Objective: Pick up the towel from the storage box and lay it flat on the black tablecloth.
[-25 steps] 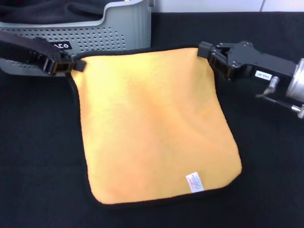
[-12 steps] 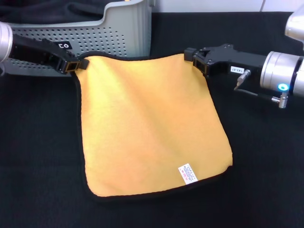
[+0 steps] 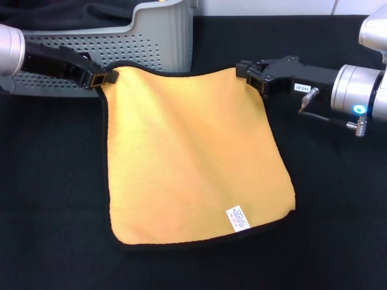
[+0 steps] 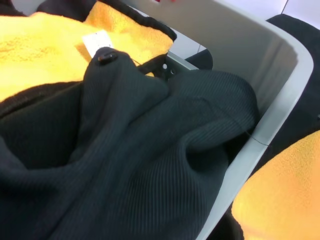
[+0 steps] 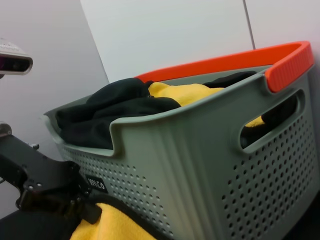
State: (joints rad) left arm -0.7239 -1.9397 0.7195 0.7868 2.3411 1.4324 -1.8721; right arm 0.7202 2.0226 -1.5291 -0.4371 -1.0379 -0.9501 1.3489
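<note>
The square yellow-orange terry towel with thin black trim hangs stretched between my two grippers, its lower part spread on the large matte black tablecloth with the small white care label facing up near its far-from-me... nearest corner. My left gripper is closed on one upper corner of the towel; my right gripper is closed on the other upper corner, so the top edge sags slightly between them. Just behind my left gripper stands the light grey perforated plastic storage box, touching the tablecloth. Inside it lies dark grey ribbed fabric over more yellow-orange cloth. An orange rim runs along the box's far edge.
</note>
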